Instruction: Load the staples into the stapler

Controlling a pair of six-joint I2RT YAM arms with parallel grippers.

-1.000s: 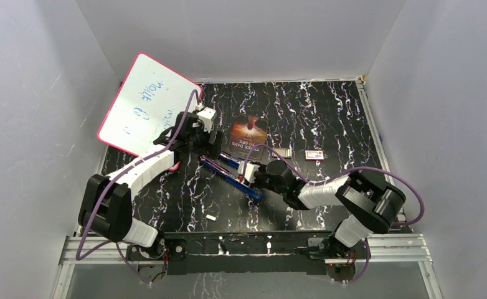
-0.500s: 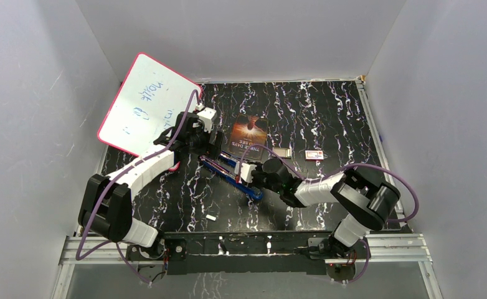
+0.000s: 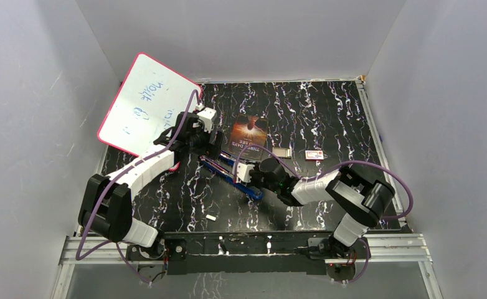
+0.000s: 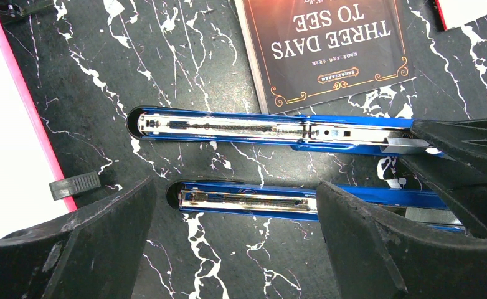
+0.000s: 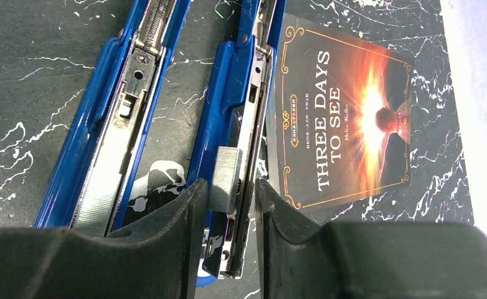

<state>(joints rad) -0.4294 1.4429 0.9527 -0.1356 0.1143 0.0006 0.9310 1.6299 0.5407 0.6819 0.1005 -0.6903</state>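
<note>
You have the stapler [image 5: 228, 81] lying open beneath both hands: right hand [image 5: 228, 193] is closing around the staples [image 5: 225, 174] just over it, not visibly seated, left hand [image 4: 235, 230] spread wide and empty; seating and closing remain.

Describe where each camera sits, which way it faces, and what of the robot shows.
Top external: above and behind the robot, looking down on the black marbled table; the left arm and right arm show.
Left wrist: looks down on the open blue metal stapler; the open left gripper frames it.
Right wrist: looks along the stapler; the right gripper is closing around a strip of silvery-grey metal staples.
Both wrist views share the stapler and the dark paperback book.
</note>
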